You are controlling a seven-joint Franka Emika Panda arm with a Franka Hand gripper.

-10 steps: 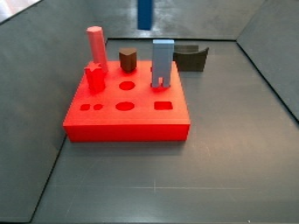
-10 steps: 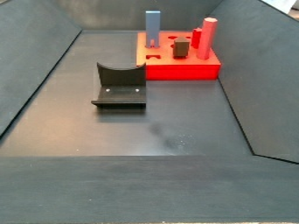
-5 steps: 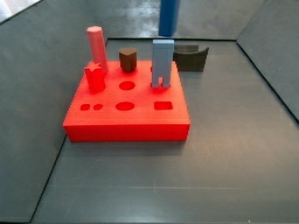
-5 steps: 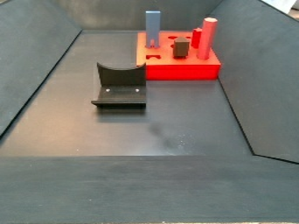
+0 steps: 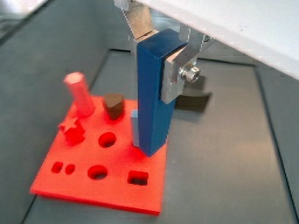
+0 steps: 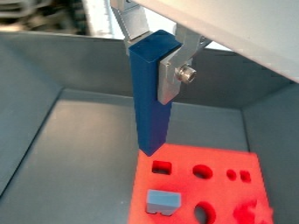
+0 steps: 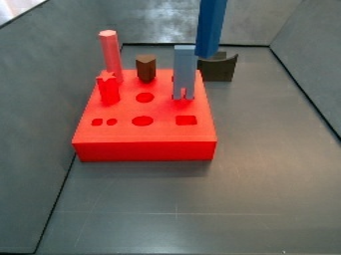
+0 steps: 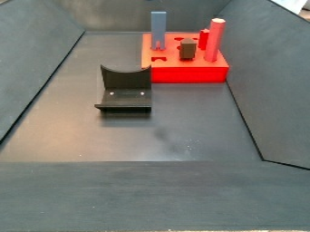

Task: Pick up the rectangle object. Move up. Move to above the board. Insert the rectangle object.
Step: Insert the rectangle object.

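My gripper (image 5: 158,52) is shut on the rectangle object (image 5: 155,96), a tall dark blue bar that hangs upright from the silver fingers (image 5: 176,75). Both wrist views show it in the grip (image 6: 152,92). In a side view the bar (image 7: 210,28) hangs in the air over the back right of the board (image 7: 144,127), with the gripper itself above the frame. The board is a bright red block with shaped holes. Its rectangular hole (image 5: 139,178) is open and also shows in a wrist view (image 6: 163,166). In a side view the board (image 8: 188,71) shows without bar or gripper.
On the board stand a red round peg (image 7: 110,55), a dark brown block (image 7: 146,68) and a pale grey-blue block (image 7: 185,72). The fixture (image 7: 218,66) stands on the floor behind the board, and shows nearer in a side view (image 8: 123,91). Grey walls enclose the floor.
In the side view the blue bar has moved to the right and come lower, from above the middle back of the board to above its back right.
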